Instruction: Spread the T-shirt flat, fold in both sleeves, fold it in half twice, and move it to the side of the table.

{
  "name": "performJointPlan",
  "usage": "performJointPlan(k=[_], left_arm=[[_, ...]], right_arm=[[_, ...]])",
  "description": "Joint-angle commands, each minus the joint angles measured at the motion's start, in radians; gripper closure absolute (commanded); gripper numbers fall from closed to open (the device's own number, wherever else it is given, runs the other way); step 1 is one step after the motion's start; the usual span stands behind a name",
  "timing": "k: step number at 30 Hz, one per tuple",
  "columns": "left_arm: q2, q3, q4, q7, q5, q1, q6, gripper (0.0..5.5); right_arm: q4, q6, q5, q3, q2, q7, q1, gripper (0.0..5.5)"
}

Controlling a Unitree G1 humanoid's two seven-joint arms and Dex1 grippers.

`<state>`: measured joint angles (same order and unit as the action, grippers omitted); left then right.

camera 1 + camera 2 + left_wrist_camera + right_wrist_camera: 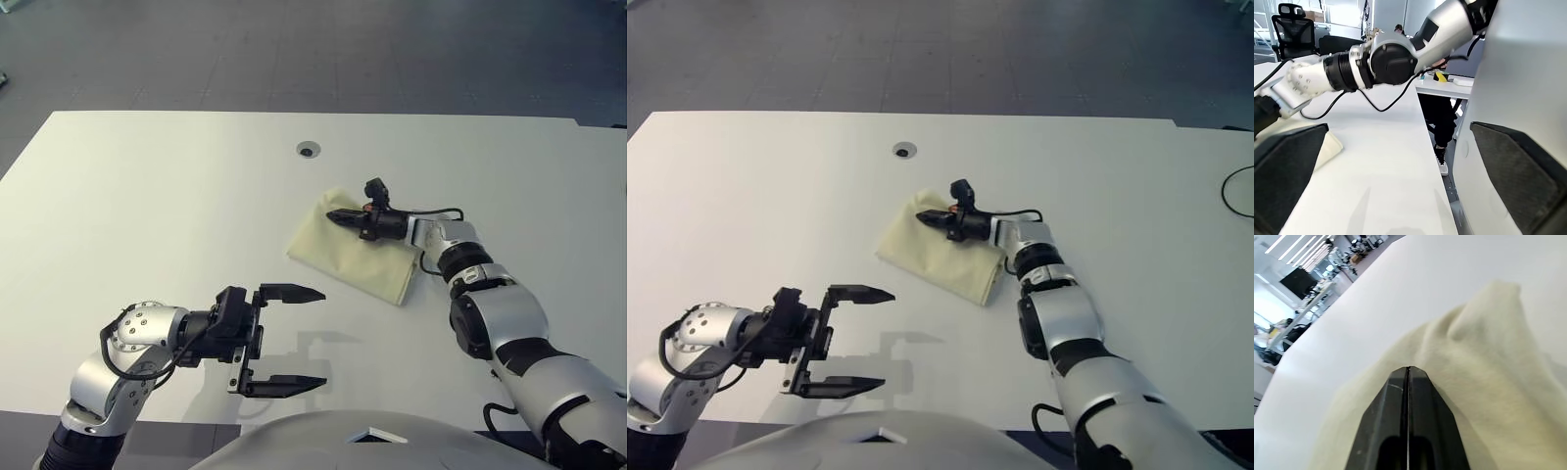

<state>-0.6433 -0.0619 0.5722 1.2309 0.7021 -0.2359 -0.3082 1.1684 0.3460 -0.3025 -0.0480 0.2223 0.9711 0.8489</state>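
Note:
A pale yellow T-shirt [345, 253] lies folded into a small rectangle right of the middle of the white table [147, 196]. My right gripper [335, 214] is shut, its black fingers pressed together with the tip low over the shirt's far left corner; the right wrist view has the tip [1408, 368] right above the cloth [1488, 357]. I cannot tell whether it touches. My left gripper [323, 338] stands open near the table's front edge, left of the shirt and apart from it, nothing between its fingers [1283, 171].
A small round hole [309, 150] sits in the tabletop behind the shirt. A dark cable [1239, 191] loops at the table's right edge. Wide bare tabletop stretches to the left and far side.

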Motion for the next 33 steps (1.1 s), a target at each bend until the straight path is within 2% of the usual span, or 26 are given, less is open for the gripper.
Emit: performJointPlan(k=[1, 5, 16, 28, 33], left_arm=[[-0.004, -0.006, -0.02, -0.014, -0.034, 0.019, 0.025, 0.1], [-0.001, -0.015, -0.027, -0.02, -0.045, 0.017, 0.042, 0.1], [0.001, -0.023, -0.027, -0.047, -0.057, 0.003, 0.071, 0.1], [-0.002, -0.014, -0.019, -0.075, -0.059, -0.029, 0.096, 0.1], [0.019, -0.018, -0.02, -0.116, -0.094, -0.039, 0.132, 0.1]], right_arm=[[0.123, 0.022, 0.076, 0.039, 0.086, -0.253, -0.094, 5.5], [0.151, 0.014, 0.054, 0.135, 0.167, -0.426, -0.11, 5.5], [0.166, -0.038, -0.019, 0.368, 0.293, -0.681, -0.151, 5.5], [0.142, -0.052, -0.014, 0.412, 0.293, -0.652, -0.117, 5.5], [0.033, -0.073, -0.039, 0.424, 0.339, -0.558, -0.051, 5.5]])
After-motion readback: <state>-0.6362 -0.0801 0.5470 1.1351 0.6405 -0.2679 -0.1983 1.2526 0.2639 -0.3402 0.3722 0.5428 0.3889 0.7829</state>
